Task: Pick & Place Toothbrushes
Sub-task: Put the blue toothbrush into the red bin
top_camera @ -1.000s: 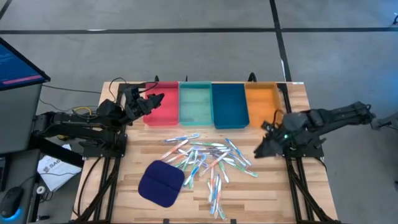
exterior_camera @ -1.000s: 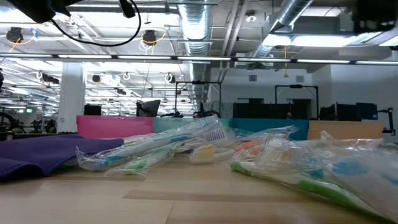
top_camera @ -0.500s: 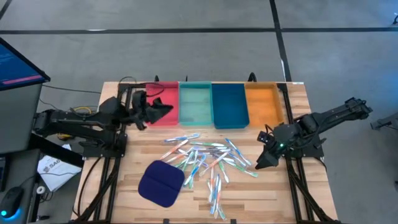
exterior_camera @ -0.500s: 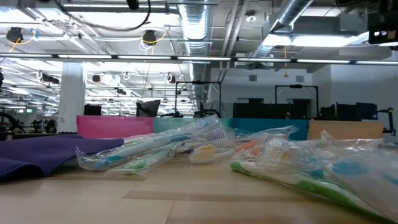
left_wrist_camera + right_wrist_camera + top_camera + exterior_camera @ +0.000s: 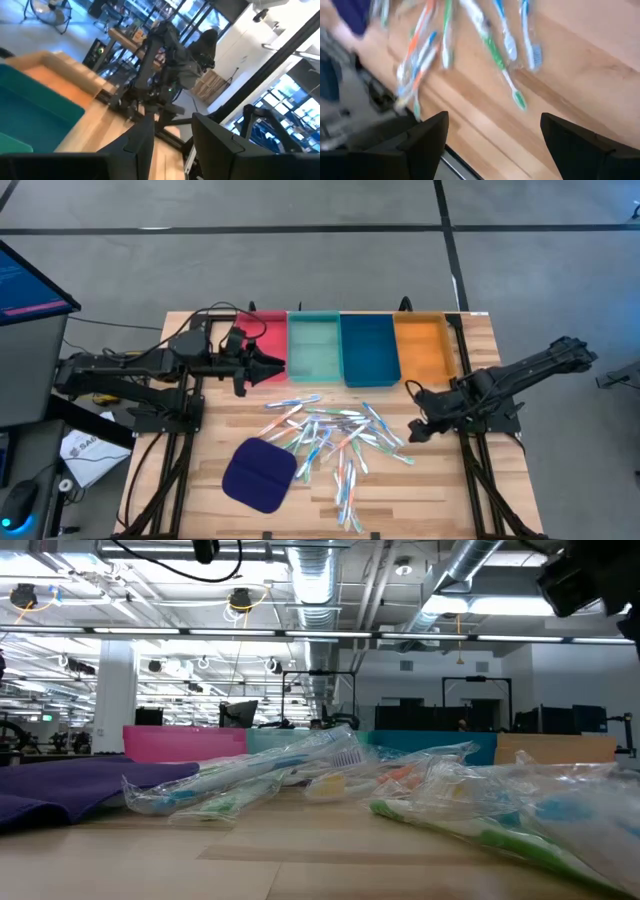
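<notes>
A loose pile of toothbrushes [image 5: 335, 435] in clear wrappers lies flat on the wooden table, and close up it fills the low view [image 5: 300, 765]. The right wrist view shows several of these toothbrushes [image 5: 490, 50] on the wood below. My right gripper [image 5: 413, 423] hovers open just right of the pile, slanting down, and its fingers [image 5: 495, 145] have nothing between them. My left gripper [image 5: 272, 365] points level toward the table's right, at the near edge of the red tray [image 5: 262, 340]. It is open and empty in the left wrist view [image 5: 172, 145].
Four trays stand in a row at the far edge: red, teal [image 5: 313, 348], blue [image 5: 368, 350] and orange [image 5: 422, 348]. A dark blue cloth pad [image 5: 258, 473] lies left of the pile near the front edge. Bare wood [image 5: 450, 480] shows right of the pile.
My left gripper has drawn back from over the red tray toward the tray's near edge and tipped up from slanting down to level. My right gripper has sunk toward the right side of the toothbrush pile and rolled about its own axis. The toothbrushes have not moved.
</notes>
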Controlling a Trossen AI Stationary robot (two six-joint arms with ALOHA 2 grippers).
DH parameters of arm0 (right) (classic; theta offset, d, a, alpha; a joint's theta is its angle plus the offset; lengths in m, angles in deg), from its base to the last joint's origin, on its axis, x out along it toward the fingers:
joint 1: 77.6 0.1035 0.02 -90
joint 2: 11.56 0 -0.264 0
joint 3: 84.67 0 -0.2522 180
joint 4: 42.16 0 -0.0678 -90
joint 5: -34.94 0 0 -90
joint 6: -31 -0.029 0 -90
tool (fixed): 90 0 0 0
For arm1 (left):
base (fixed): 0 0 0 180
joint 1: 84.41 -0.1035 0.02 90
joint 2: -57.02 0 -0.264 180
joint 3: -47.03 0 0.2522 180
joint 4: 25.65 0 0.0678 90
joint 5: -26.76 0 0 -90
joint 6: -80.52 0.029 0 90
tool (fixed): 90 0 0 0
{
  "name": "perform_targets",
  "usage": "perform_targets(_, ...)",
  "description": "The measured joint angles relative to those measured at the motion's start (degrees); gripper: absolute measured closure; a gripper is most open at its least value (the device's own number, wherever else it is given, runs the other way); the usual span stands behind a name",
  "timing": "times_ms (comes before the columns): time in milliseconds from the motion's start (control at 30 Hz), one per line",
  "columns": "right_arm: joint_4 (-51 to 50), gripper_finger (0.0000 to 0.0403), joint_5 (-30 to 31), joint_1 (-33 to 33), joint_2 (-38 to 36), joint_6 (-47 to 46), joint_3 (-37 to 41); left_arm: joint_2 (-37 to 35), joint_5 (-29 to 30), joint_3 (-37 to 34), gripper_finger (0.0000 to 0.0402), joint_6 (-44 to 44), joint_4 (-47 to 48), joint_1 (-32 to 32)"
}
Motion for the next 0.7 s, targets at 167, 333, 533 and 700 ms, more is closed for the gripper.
perform_targets(167,3.14,0.0092,4.57,-0.05,5.62,-5.43,0.00,1.11,-0.27,-0.04,0.0275,-2.00,0.23,0.00)
perform_targets(333,2.49,0.0092,6.36,-1.81,12.32,-2.05,0.00,1.54,-1.29,-0.04,0.0275,-1.59,0.57,0.00)
perform_targets(533,2.24,0.0092,9.55,-2.97,20.92,4.02,-0.75,1.43,-4.45,-0.02,0.0275,-1.86,0.14,0.00)
perform_targets(700,-1.46,0.0092,13.89,-4.14,28.17,9.77,-4.65,1.41,-5.12,-0.02,0.0275,-1.94,-0.05,0.00)
